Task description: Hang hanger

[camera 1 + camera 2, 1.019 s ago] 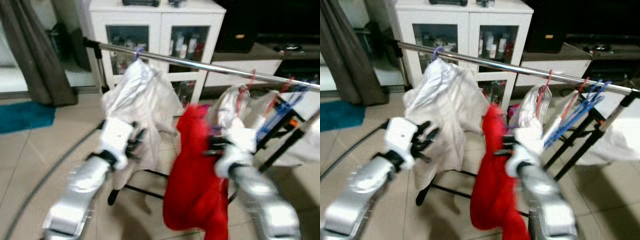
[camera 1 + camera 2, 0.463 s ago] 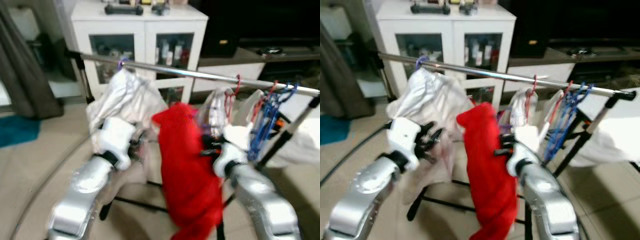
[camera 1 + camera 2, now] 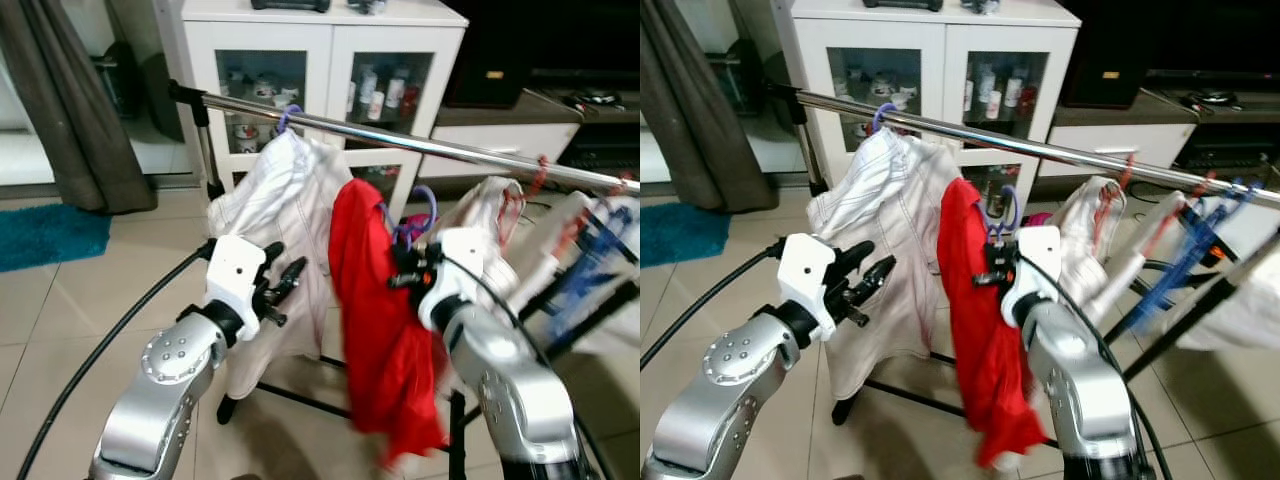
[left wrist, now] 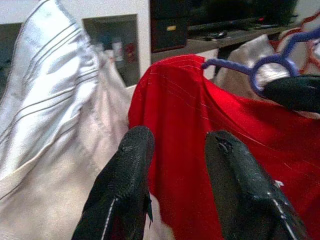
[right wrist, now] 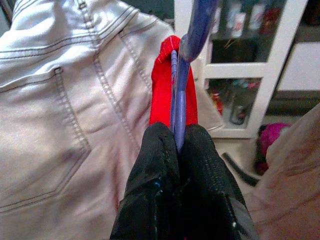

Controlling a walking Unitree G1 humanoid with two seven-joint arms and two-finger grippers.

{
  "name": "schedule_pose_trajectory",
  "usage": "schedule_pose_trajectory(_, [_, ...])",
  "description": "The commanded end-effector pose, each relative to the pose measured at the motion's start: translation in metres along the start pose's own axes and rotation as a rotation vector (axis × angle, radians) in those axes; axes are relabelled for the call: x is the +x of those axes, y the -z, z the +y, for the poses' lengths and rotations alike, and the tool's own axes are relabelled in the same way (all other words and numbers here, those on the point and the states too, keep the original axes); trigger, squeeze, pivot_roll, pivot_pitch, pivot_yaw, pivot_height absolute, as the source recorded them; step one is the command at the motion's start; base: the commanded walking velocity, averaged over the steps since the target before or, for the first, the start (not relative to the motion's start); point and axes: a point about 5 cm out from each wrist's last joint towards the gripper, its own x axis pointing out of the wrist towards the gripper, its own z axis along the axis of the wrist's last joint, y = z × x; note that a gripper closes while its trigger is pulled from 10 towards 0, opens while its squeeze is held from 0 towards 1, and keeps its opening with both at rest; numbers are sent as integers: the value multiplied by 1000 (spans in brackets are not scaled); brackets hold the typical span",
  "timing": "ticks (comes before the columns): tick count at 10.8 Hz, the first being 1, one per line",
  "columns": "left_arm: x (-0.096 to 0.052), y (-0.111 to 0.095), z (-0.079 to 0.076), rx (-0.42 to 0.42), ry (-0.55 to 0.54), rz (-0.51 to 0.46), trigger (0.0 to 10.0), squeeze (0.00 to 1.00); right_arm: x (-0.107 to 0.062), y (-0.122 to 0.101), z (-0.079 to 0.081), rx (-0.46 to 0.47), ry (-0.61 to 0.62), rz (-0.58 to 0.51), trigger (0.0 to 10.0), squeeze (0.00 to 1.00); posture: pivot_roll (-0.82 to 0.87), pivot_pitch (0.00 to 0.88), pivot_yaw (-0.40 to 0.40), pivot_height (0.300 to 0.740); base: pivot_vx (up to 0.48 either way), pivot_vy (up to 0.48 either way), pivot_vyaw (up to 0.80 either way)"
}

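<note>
Since your right gripper (image 5: 177, 145) is pinching the purple hanger (image 3: 1004, 212) by its neck, its hook stays free, below the rail (image 3: 470, 150), between the white garment (image 3: 285, 215) and the rail's far-end hangers (image 3: 1185, 235). The red shirt (image 3: 385, 320) hangs from it. Left gripper (image 4: 175, 150) waits spread beside the shirt.

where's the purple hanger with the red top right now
The purple hanger is pinched in the right gripper, below the metal rail, between the white garment and the clothes farther right.
</note>
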Motion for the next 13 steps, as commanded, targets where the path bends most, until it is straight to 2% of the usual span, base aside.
schedule_pose_trajectory(1, [2, -4, -3, 5, 24, -13, 10000, 1000, 3, -15, -5, -20, 18, -67, 10000, 0, 39, 7, -49, 740, 0, 0, 0])
schedule_pose_trajectory(4, [4, -9, -8, -1, 78, -34, 10000, 1000, 16, -36, -19, -53, 79, -110, 10000, 0, 40, 0, -57, 740, 0, 0, 0])
schedule_pose_trajectory(6, [5, -10, -11, 15, 94, -37, 10000, 1000, 28, -43, -34, -57, 189, -99, 10000, 0, 41, 0, -63, 740, 0, 0, 0])
schedule_pose_trajectory(7, [7, -14, -15, 29, 134, -45, 10000, 976, 37, -43, -45, -66, 260, -49, 10000, 0, 40, 0, -65, 740, 0, 0, 0])
schedule_pose_trajectory(8, [8, -20, -21, 25, 178, -59, 10000, 733, 43, -44, -53, -59, 306, -20, 10000, 0, 41, 0, -67, 740, 0, 0, 0])
schedule_pose_trajectory(9, [8, -25, -26, 12, 213, -78, 10000, 67, 47, -46, -58, -49, 330, -18, 10000, 0, 41, 0, -68, 740, 0, 0, 0])
schedule_pose_trajectory(10, [8, -31, -33, 8, 267, -93, 10000, 0, 53, -49, -71, -54, 389, 9, 10000, 0, 42, 0, -70, 740, 0, 0, 0])
schedule_pose_trajectory(11, [7, -31, -36, 16, 283, -91, 10000, 0, 55, -50, -83, -50, 448, 34, 10000, 0, 44, 0, -74, 740, 0, 0, 0])
schedule_pose_trajectory(13, [7, -31, -37, 9, 284, -80, 10000, 0, 54, -42, -98, -4, 494, 68, 10000, 0, 46, 0, -84, 740, 0, 0, 0])
